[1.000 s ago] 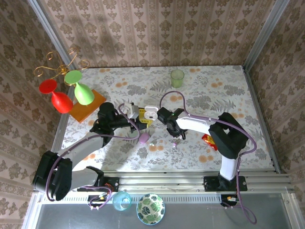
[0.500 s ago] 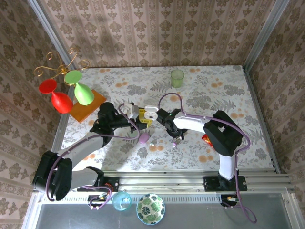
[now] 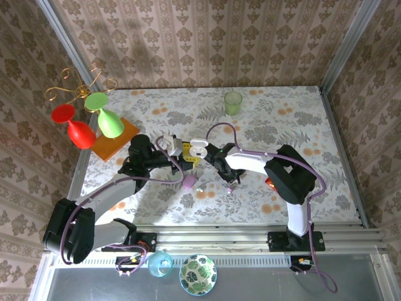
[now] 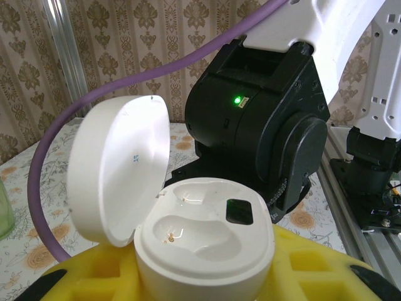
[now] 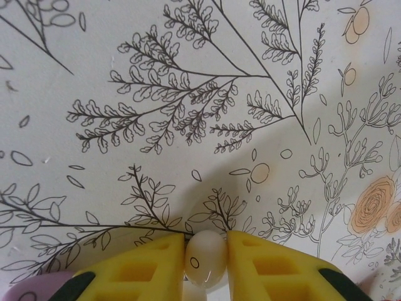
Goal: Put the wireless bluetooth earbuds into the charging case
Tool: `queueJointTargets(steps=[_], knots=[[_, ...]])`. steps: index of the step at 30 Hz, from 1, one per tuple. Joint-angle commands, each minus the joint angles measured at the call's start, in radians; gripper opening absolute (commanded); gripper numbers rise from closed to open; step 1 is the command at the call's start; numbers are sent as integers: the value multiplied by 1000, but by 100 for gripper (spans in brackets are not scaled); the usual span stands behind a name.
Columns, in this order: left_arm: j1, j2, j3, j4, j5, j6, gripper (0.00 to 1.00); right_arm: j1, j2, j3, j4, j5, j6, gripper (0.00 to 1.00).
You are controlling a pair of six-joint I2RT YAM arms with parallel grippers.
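You have one white earbud (image 5: 205,263), one open white charging case (image 4: 207,246), one purple case (image 3: 189,182), one green cup (image 3: 233,102), and two goblets: a red goblet (image 3: 75,127) and a green goblet (image 3: 106,118).

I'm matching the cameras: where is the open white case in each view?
Top external: case, mid-picture.
Left wrist: lower centre, lid open to the left.
Right wrist: go by the cloth under the earbud.
Shared landmark: that floral cloth.
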Motion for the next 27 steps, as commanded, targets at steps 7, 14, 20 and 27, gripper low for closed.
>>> queueJointTargets(steps=[7,14,20,27], knots=[[10,-12,-6,18,19,21,19,-70,-172,-52,67,-133,-1,22],[10,2,-5,29,21,18,19,-240,-380,-157,223,-583,96,21],[11,14,-3,42,25,11,19,-399,-499,-265,381,-971,229,20],[10,28,-1,53,27,7,19,-459,-533,-325,504,-1188,296,20]])
